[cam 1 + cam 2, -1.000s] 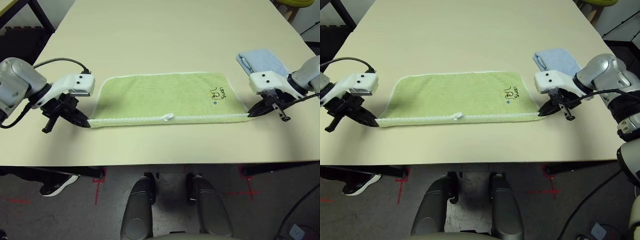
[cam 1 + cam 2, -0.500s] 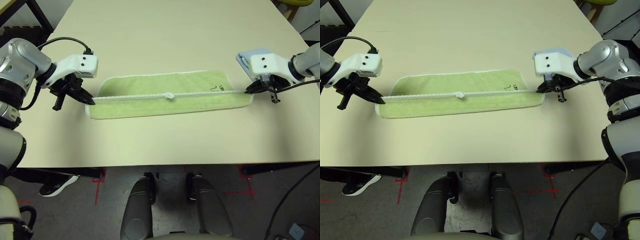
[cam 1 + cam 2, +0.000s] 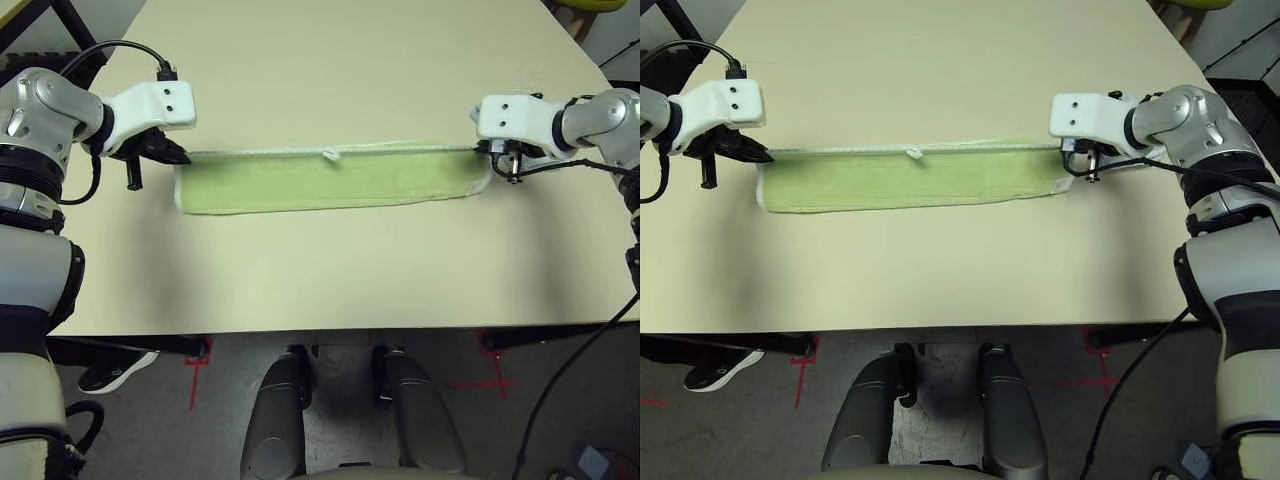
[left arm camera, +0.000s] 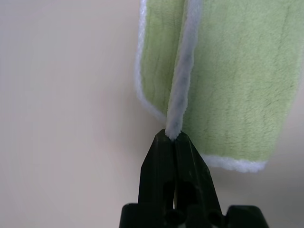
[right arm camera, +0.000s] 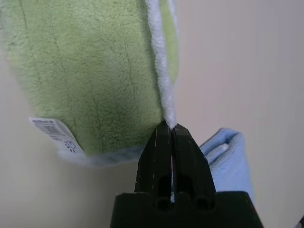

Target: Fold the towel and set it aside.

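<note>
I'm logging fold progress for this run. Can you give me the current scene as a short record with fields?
towel: light green towel lying as a long folded strip across the table, its white near edge carried over to the far edge
left gripper: left gripper shut on the towel's white edging at the strip's left end
right gripper: right gripper shut on the white edging at the right end
other cloth: light blue cloth beside the right gripper
label: white label at the towel's right end

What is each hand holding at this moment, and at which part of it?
Both hold the towel by its white stitched edge: the left hand pinches one end of that edge, the right hand the opposite end.
</note>
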You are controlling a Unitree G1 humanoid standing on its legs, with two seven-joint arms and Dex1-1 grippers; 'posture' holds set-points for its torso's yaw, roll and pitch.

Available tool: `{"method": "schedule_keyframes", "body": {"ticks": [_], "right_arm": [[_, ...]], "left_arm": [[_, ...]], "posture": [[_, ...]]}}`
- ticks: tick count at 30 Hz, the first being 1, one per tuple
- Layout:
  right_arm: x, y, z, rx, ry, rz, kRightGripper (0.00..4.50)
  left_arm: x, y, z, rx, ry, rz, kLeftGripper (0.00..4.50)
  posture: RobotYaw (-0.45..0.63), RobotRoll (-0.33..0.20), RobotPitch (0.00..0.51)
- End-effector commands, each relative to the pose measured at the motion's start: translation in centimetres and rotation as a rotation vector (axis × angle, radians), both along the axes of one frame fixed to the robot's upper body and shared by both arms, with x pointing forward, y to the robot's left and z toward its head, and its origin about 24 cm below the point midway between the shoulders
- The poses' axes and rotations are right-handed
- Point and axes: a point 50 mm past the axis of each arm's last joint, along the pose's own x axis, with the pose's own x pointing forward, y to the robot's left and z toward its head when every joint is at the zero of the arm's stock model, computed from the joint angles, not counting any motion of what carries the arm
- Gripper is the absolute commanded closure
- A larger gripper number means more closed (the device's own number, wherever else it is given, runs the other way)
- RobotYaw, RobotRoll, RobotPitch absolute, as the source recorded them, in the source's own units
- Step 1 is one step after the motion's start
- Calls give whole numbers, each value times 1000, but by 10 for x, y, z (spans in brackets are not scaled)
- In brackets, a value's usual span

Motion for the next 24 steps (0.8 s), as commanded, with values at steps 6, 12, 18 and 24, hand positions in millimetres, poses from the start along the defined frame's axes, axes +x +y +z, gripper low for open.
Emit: {"method": "schedule_keyframes", "body": {"ticks": [6,12,18,24], "right_arm": [[2,-16,-8,1,-19,-125,4500],[4,-12,-10,7,-43,-140,4500],[5,-12,-11,7,-55,-146,4500],[6,-10,-12,14,-58,-143,4500]], "left_arm": [[-1,12,-14,15,19,76,4481],[2,9,-19,5,10,70,4481],[5,5,-21,-5,-15,67,4481],[6,6,-23,7,-46,81,4481]], "posture": [[-26,0,215],[-24,0,217],[-23,0,218],[-25,0,218]]}}
